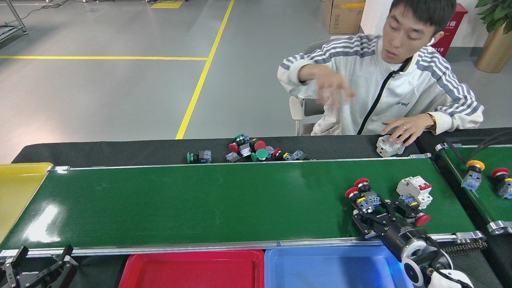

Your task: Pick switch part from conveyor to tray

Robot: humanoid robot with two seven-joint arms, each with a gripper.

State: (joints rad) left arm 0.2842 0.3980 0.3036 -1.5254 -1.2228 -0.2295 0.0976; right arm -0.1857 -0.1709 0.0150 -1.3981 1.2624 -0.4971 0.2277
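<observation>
Conveyor [200,200] spans most of view, glossy dark green, silver rails.

Near its R end: twin red-button switch part [362,194] lying on belt, w/ a second red-button switch part [414,210] just to its right and a white breaker [416,188] w/ red toggle touching that one from behind.

Right tool [380,212] low over belt at near rail, fingers apart, one finger [362,224] below the twin-button part, other reaching toward the gap between the two switch parts. Contact w/ parts can't be told from this angle.

Left tool [38,264] at bottom-left corner, off the belt below near rail, fingers apart, holding nothing.

Red tray [192,270] and blue tray [332,268] side by side below near rail, touching each other; blue one directly under right arm.

Behind far rail, on black surface [120,150]: pile of red/green button switches [256,152], one green-button switch [198,157] apart to its left.

Person [384,88] seated behind far side in striped grey jacket; one hand [400,128] resting on white block [388,147], other raised and blurred.

Second green belt [484,188] at right edge carries a yellow-button switch [472,176] and a red one [502,182].

Yellow panel [16,192] at left end.
</observation>
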